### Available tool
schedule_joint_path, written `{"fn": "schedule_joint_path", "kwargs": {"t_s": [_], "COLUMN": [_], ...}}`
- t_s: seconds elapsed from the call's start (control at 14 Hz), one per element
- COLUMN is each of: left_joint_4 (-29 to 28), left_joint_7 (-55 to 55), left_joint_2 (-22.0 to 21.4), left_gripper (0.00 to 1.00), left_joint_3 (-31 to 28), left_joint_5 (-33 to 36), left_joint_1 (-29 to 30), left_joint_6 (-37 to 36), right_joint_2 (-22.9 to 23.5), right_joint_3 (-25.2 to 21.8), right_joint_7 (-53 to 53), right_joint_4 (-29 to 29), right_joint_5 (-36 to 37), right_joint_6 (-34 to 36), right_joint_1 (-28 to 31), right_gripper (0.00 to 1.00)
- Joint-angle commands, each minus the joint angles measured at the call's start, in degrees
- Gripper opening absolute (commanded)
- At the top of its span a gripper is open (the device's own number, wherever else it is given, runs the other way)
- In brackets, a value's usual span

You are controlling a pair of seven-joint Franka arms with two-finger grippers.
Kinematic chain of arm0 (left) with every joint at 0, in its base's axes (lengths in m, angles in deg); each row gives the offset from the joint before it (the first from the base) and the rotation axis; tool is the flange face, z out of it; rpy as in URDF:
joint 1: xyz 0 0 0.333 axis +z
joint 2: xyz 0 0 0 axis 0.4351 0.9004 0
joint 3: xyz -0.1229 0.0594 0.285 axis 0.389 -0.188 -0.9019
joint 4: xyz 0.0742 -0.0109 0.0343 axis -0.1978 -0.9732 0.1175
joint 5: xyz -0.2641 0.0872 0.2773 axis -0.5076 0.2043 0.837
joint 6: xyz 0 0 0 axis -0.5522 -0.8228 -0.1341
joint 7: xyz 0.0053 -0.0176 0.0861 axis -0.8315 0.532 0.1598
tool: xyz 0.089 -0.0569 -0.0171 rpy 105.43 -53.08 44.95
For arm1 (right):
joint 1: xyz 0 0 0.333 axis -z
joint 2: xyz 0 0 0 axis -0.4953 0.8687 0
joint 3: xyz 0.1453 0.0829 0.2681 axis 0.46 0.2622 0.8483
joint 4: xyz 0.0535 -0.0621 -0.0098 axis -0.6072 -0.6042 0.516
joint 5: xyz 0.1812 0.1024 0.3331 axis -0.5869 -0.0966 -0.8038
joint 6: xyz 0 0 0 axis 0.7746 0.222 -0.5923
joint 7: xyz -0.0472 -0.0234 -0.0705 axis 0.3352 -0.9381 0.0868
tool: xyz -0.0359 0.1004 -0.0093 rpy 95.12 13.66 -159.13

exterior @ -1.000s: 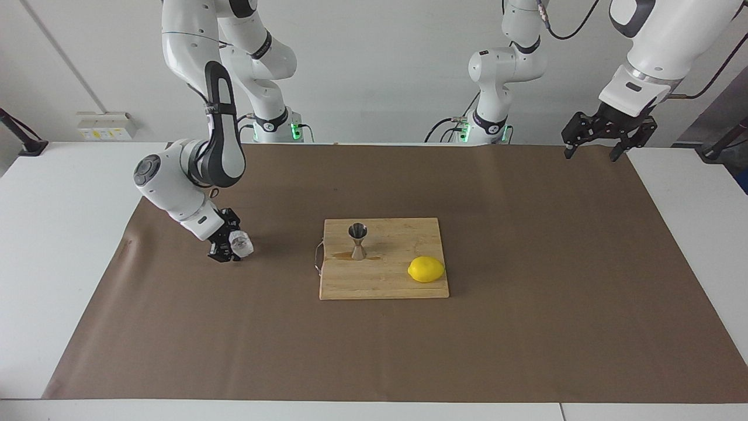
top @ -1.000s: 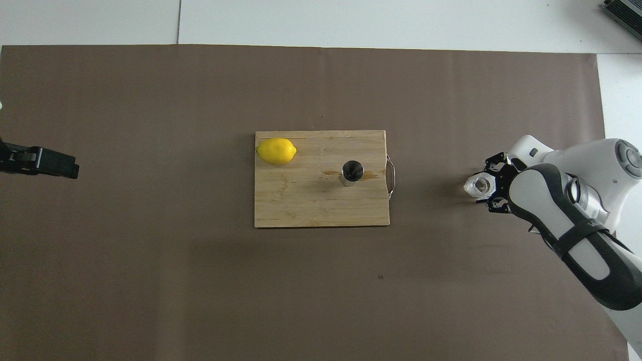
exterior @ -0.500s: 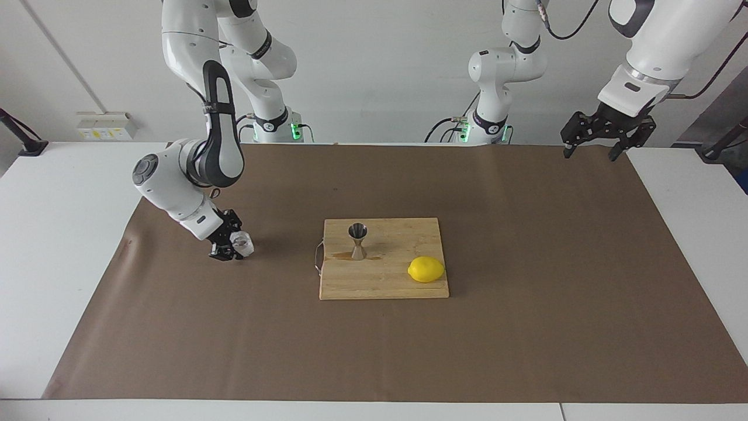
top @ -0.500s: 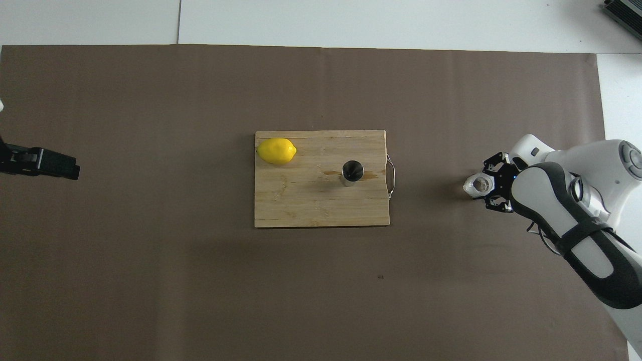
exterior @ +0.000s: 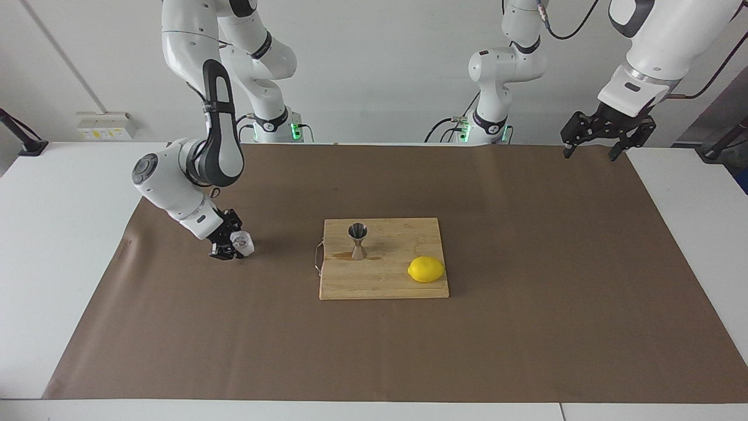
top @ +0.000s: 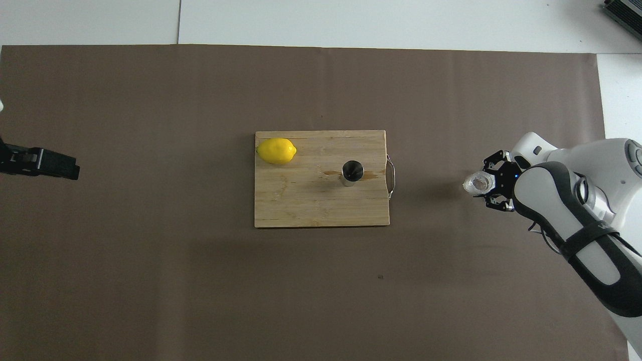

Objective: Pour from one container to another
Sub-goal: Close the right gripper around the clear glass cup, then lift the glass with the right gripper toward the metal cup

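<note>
The clear crinkled cup (exterior: 242, 241) (top: 476, 183) is at the brown paper's right-arm end, beside the cutting board, tilted a little. My right gripper (exterior: 229, 245) (top: 490, 187) is shut on the cup, low at the paper; I cannot tell whether the cup touches the paper. The steel hourglass jigger (exterior: 357, 241) (top: 352, 172) stands upright on the cutting board (exterior: 385, 285) (top: 301, 205), on the side toward the cup. My left gripper (exterior: 591, 153) (top: 55, 165) waits open and empty, raised over the paper's edge at the left arm's end.
A yellow lemon (exterior: 426, 269) (top: 276, 150) lies on the board's corner toward the left arm, farther from the robots than the jigger. A small wet stain marks the wood at the jigger's foot. Brown paper (exterior: 526, 327) covers most of the table.
The right gripper's fingers have shut on the cup, and the hand with the cup has shifted slightly. The left arm has hardly moved.
</note>
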Motion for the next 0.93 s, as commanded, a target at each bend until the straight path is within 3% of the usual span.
{"fn": "schedule_joint_path", "kwargs": {"t_s": [0.0,0.86], "left_joint_4": [-1.2,-1.2], "left_joint_7": [-0.2,-0.2], "left_joint_2": [-1.4,-1.4], "left_gripper": [1.0,1.0], "left_joint_3": [0.7,0.7], "left_joint_5": [0.7,0.7], "left_joint_1": [0.9,0.9], "left_joint_6": [-0.5,-0.4], "right_joint_2": [-2.7,-4.1], "right_joint_3": [0.7,0.8], "right_joint_7": [-1.2,-22.9], "right_joint_4": [0.0,10.6], "right_joint_5": [-1.8,2.1], "right_joint_6": [2.6,8.7], "right_joint_1": [0.1,-9.4], "right_gripper": [0.41,0.42]}}
